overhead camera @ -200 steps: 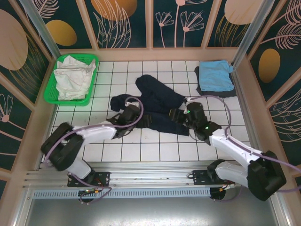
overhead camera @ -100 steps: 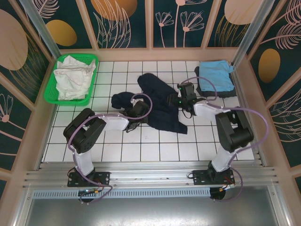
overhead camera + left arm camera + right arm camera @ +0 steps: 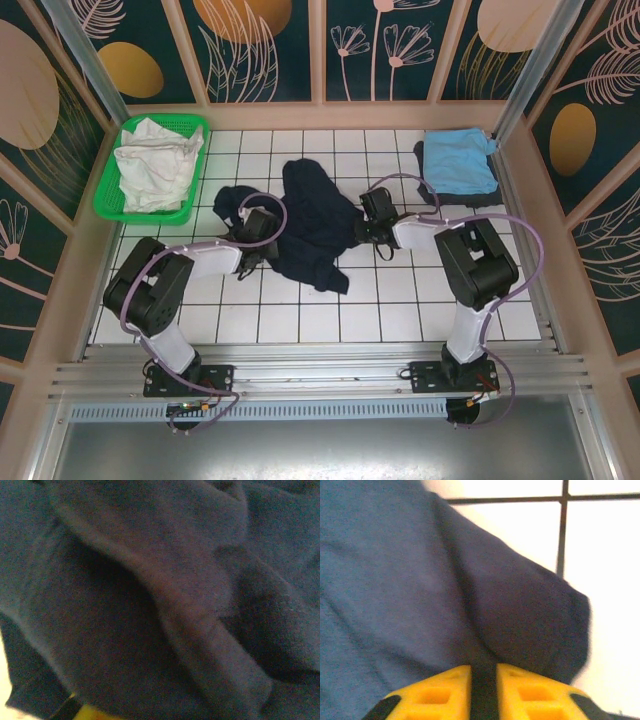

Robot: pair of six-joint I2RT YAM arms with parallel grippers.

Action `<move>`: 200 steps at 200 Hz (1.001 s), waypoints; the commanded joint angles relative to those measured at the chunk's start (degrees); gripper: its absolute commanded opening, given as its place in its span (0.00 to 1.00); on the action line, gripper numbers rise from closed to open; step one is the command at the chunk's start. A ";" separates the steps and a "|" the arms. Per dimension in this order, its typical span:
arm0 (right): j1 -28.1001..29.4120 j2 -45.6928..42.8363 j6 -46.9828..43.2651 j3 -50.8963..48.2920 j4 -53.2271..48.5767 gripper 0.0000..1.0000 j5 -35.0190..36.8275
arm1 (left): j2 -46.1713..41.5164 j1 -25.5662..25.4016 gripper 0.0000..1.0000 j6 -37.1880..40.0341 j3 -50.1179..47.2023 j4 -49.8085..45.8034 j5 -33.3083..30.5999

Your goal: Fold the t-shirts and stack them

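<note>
Navy shirt lies crumpled in a loose heap at the middle of the tiled table, with a lobe of cloth reaching out toward 9 o'clock and a tail hanging toward 6 o'clock.

The right gripper sits at the heap's 3 o'clock edge. In the right wrist view its yellow fingers are drawn close together with a gap still between them, not yet closed on the navy cloth. The rest of the cloth spreads away toward 11 o'clock, and bare white tile shows at 1 o'clock.

The left gripper is at the heap's 8 o'clock edge, touching the cloth. In the left wrist view blurred navy folds drape across the lens and a sliver of yellow shows at 7 o'clock. Whether those fingers are clenched or released cannot be told.

The blue shirt lies folded in the table's 1 o'clock corner, on top of a darker cloth whose edge shows beneath it.

The white shirt is bunched inside the green basket in the 10 o'clock corner, well apart from both grippers.
</note>
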 commanded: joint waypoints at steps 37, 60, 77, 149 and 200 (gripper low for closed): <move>5.60 -17.59 1.11 -9.56 -2.23 0.45 7.01 | -9.41 -2.73 0.55 0.69 -2.40 -2.41 2.62; 9.35 -16.78 0.96 -9.87 -1.61 0.52 5.68 | -11.32 -9.89 0.56 -2.11 -3.82 -1.54 4.33; 10.47 -14.45 2.29 -10.17 -1.16 0.52 8.84 | -12.07 -12.74 0.56 -4.46 -6.35 2.42 7.96; 10.55 -6.74 2.11 -9.97 2.97 0.51 8.97 | -7.86 -19.61 0.58 -7.20 -7.63 10.78 13.71; 9.65 -2.63 2.69 -5.59 -0.96 0.34 14.20 | -1.67 -22.12 0.50 -6.60 -5.63 8.62 13.30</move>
